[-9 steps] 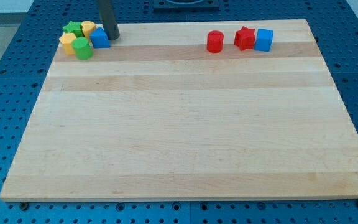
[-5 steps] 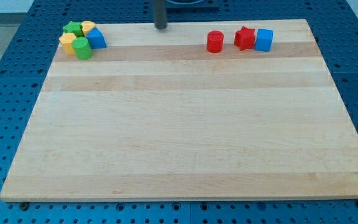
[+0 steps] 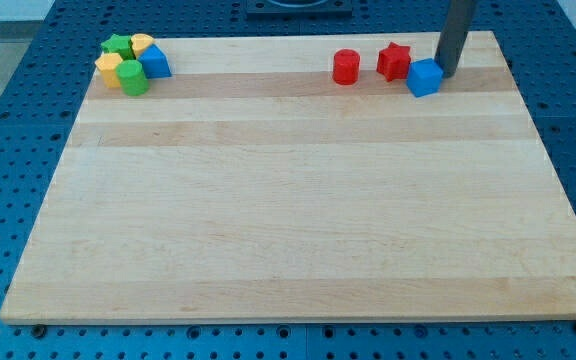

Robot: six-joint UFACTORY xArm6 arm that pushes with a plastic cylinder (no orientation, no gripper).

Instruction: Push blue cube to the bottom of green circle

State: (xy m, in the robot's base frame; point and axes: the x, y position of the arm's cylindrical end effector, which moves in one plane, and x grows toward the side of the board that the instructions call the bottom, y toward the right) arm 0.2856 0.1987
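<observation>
One camera looks down at a slant on the whole wooden board [image 3: 298, 200].

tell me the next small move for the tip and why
Probably keep pushing toward the view's lower left: my tip sits at the upper right edge of the blue cube, and the green circle lies far off at the view's left, in the cluster.

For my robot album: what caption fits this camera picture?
My tip touches the blue cube beside the red star.

Rod [image 3: 457, 35] cut off at your view's top edge, green star [image 3: 118, 44] partly hidden by yellow blocks [image 3: 109, 68] at its 6 o'clock
</observation>
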